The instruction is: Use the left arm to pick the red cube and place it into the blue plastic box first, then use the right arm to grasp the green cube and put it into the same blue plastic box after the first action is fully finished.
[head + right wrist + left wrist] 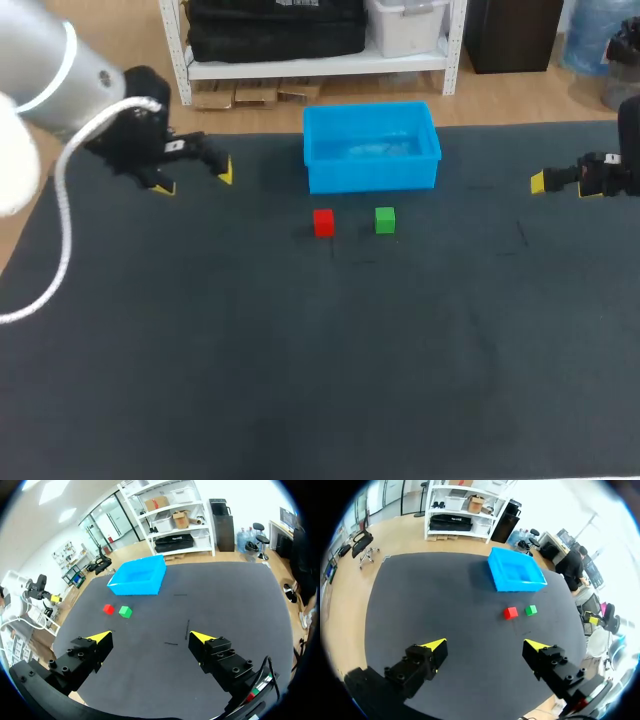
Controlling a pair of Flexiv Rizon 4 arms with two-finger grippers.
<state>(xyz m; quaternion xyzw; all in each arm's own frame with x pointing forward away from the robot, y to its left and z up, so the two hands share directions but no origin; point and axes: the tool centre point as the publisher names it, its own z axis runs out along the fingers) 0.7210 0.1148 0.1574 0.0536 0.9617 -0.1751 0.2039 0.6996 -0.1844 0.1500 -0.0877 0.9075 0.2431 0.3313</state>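
Fingers (434, 645) apart: left gripper (485, 644), right gripper (150, 637)

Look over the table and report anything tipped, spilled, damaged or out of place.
Nothing stands out. The red cube and green cube sit flat, side by side and apart, just in front of the upright blue plastic box. The left gripper and right gripper are open and hold nothing.

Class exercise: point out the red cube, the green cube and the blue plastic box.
red cube (323, 222): head view, middle of the cube.
green cube (385, 220): head view, middle of the cube.
blue plastic box (372, 176): head view, on its front wall.
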